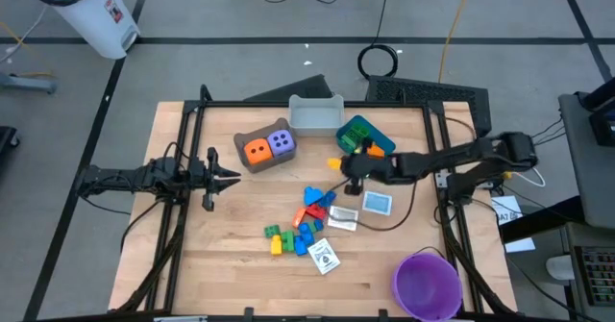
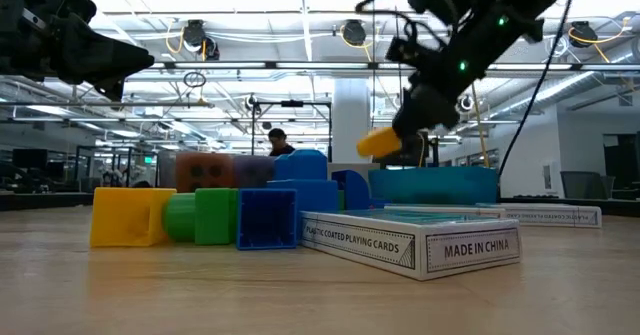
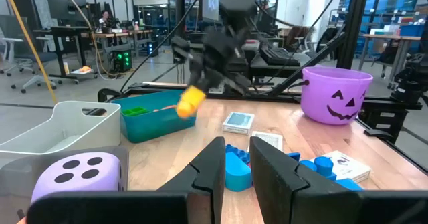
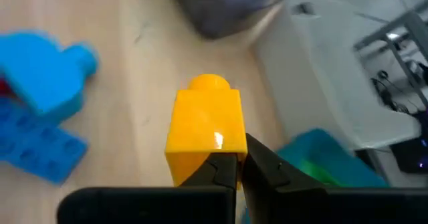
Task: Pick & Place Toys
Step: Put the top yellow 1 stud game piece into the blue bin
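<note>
The right claw (image 4: 229, 167) is closed on a yellow brick (image 4: 204, 134), pinching it by one end so that most of the brick juts out beyond the fingertips. In the high view this claw (image 1: 344, 162) hangs above the surface (image 1: 211, 274), beside the blue bin (image 1: 366, 136) and between that bin and the pile of bricks (image 1: 298, 228). The low view shows the yellow brick (image 2: 382, 141) lifted clear of the surface, above the rim of the blue bin (image 2: 435, 184).

The step in hand appears to be the carry to a bin. To do it well, the claw should travel until the whole brick, not only the fingertips, is over the bin opening, since the brick overhangs the grip. The hold is on a small part of the brick, so a slow, level move would be safer than a quick swing. The release is best made low over the bin, clear of its near wall and of the green piece (image 3: 136, 110) already inside.

The left claw (image 1: 229, 177) waits at the left of the surface, its fingers (image 3: 209, 167) nearly together with nothing between them. The purple die (image 1: 281, 142) and orange die (image 1: 256, 151) sit in the brown bin (image 1: 244, 139). The grey bin (image 1: 315, 115) stands at the far edge. Card boxes (image 1: 376, 203) and the remaining bricks lie on the surface.
</note>
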Controlling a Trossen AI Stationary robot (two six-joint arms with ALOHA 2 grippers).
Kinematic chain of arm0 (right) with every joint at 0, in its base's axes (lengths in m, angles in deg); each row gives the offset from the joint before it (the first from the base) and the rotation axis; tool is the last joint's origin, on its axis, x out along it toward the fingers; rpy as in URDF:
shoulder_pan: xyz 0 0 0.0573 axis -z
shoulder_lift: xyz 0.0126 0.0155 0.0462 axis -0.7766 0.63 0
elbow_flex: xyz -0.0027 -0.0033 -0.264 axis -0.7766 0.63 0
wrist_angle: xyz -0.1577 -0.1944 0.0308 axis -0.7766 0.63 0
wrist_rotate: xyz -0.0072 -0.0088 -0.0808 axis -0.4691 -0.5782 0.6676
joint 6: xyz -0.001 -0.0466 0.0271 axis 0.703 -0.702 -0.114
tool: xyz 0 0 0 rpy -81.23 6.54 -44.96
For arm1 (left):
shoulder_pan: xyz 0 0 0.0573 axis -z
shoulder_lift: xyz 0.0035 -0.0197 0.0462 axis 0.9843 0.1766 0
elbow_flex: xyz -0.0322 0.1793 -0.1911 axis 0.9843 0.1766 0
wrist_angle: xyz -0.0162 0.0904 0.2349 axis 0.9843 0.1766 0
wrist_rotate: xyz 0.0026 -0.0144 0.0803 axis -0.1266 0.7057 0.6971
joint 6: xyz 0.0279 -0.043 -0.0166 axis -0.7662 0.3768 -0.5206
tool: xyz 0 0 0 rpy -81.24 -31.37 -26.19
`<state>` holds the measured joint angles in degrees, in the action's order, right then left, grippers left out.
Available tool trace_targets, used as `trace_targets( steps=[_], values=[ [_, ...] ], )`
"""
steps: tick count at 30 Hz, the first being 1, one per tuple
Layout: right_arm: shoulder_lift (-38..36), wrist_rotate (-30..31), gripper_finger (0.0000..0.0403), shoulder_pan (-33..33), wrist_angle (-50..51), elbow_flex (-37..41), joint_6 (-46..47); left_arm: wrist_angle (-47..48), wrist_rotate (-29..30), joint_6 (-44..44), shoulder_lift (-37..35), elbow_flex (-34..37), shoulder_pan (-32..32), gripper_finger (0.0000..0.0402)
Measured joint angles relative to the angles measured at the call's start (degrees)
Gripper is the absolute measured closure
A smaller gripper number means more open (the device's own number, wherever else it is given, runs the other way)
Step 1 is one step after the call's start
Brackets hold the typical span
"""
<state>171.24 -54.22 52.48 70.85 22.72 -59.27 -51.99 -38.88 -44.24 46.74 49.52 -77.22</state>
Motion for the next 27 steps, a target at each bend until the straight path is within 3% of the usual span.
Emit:
trace_targets(
  steps=[14, 27],
  values=[
    [-19.0, 0.0, 0.0401, 13.0, 1.2, 15.2, 11.1, 0.0, 0.0, 0.0, 0.0, 0.0, 0.0, 0.0325],
    [-17.6, -0.2, 0.0401, 14.3, -1.2, 21.3, 13.3, 0.0, 0.0, 0.0, 0.0, 0.0, 0.0, 0.0325]
  ],
)
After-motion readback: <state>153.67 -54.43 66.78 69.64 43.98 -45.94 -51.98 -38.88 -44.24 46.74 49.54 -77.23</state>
